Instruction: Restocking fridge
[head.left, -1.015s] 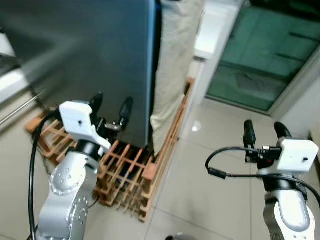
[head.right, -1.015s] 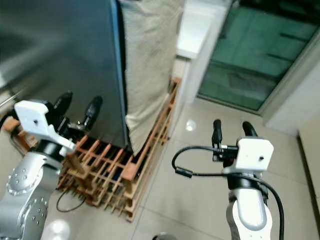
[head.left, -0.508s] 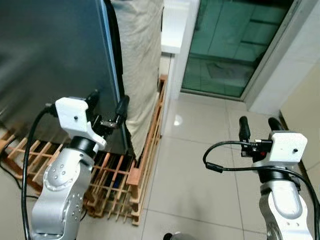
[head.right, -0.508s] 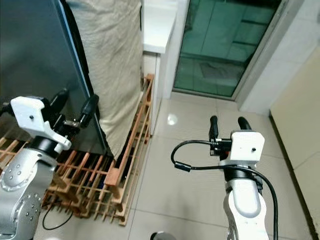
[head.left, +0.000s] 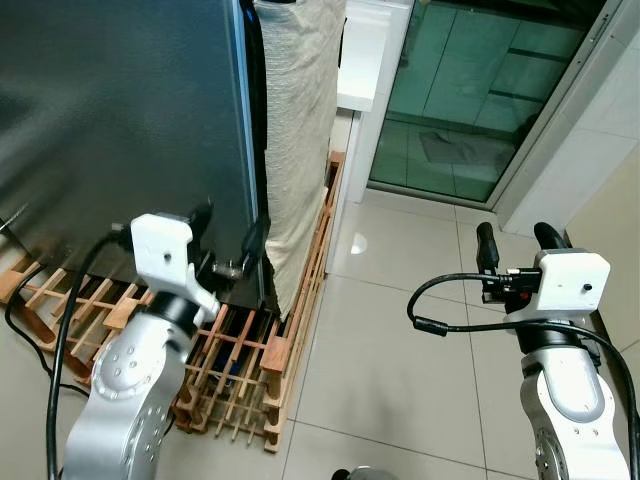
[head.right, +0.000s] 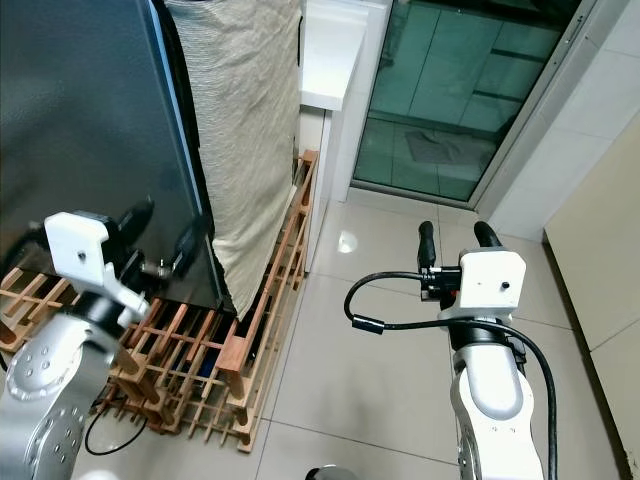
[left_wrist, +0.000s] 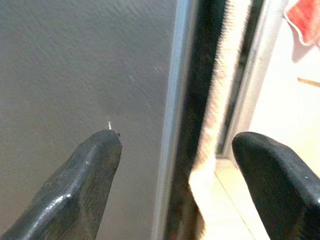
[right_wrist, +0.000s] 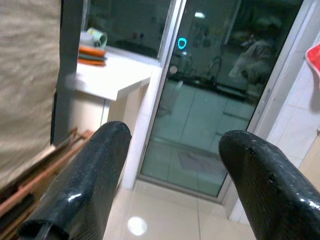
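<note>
The fridge (head.left: 120, 120) is a tall dark grey box at my left, its door closed, standing on a wooden slatted pallet (head.left: 250, 370). My left gripper (head.left: 230, 225) is open and held close to the fridge's lower right edge. In the left wrist view one finger (left_wrist: 95, 165) lies before the grey face and the other finger (left_wrist: 272, 175) is past the edge strip (left_wrist: 172, 125). My right gripper (head.left: 514, 236) is open and holds nothing, raised over the tiled floor at the right.
A beige cloth (head.left: 300, 120) hangs against the fridge's right side. Behind it stands a white counter (head.left: 365, 50) with a cup and plates (right_wrist: 92, 46). A green-tinted glass sliding door (head.left: 470, 100) lies ahead. Pale floor tiles (head.left: 390, 330) stretch between pallet and right arm.
The whole view has swung and steadied, so the camera moved. My left gripper sits closer to the fridge's right edge than before. Both grippers stay open.
</note>
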